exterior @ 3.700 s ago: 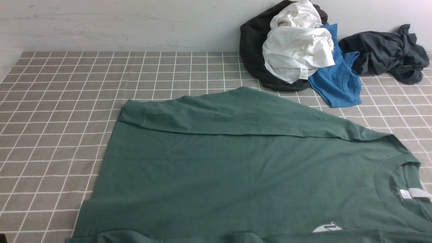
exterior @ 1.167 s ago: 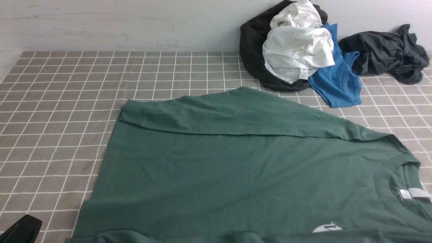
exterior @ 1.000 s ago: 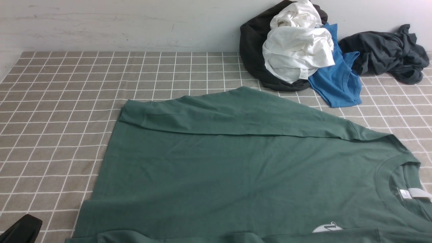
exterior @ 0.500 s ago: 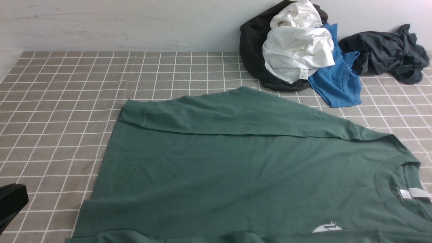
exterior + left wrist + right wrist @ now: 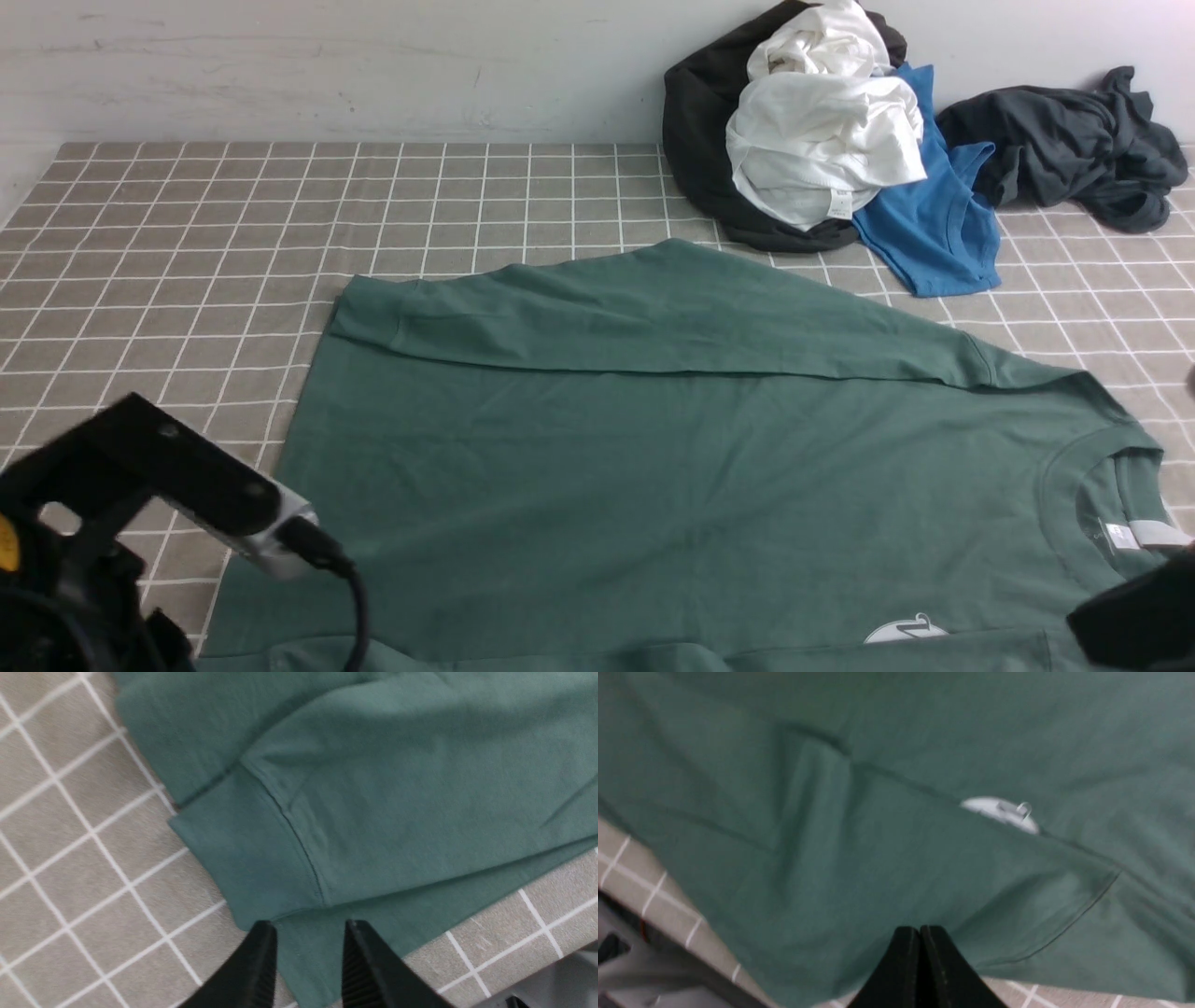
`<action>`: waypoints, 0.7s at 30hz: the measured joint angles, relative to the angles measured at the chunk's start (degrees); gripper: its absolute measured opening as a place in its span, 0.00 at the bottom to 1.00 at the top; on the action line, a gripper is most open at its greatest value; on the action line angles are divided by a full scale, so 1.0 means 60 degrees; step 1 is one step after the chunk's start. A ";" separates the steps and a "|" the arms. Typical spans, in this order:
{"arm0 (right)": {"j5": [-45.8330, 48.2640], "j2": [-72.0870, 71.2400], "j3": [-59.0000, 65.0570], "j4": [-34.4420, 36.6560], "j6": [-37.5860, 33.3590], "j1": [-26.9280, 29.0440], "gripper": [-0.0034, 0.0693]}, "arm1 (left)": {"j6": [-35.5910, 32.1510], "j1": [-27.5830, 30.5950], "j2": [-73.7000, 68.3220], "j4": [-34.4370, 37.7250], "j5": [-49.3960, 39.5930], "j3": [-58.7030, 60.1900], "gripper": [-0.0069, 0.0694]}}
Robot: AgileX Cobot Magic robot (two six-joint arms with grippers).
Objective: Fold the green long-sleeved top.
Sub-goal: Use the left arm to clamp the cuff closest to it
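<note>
The green long-sleeved top [image 5: 653, 467] lies flat on the checked table, collar [image 5: 1111, 485] to the right with its white neck label [image 5: 1158, 534]. The far sleeve [image 5: 653, 317] is folded across the body. The white chest print [image 5: 901, 632] shows near the front edge. My left gripper [image 5: 308, 926] is open and empty, well above the near sleeve's cuff [image 5: 252, 858] at the top's front left corner. My right gripper [image 5: 920, 929] is shut and empty, above the near sleeve by the print [image 5: 999, 811]. In the front view only the left arm [image 5: 140, 485] and right arm [image 5: 1139, 616] show.
A pile at the back right holds a black garment [image 5: 695, 121], a white garment [image 5: 822, 140] and a bright blue tee [image 5: 929, 233]. A dark grey garment [image 5: 1064, 140] lies beside it. The table's front edge [image 5: 551, 952] runs close behind both grippers.
My left arm has swung up into view at the lower left, over the top's corner. My right arm has appeared at the lower right edge. The top has not moved.
</note>
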State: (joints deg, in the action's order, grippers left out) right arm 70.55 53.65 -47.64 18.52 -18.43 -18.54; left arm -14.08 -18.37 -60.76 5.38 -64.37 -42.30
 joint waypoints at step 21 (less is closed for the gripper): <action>-0.0440 0.0120 0.0377 -0.0152 -0.0233 -0.0308 0.03 | 0.0261 -0.0113 -0.5342 -0.0506 0.3905 -0.0003 0.66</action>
State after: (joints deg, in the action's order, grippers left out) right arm 67.91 54.37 -45.37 17.60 -19.83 -20.39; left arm -12.51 -19.05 -92.81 2.35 -40.94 -42.32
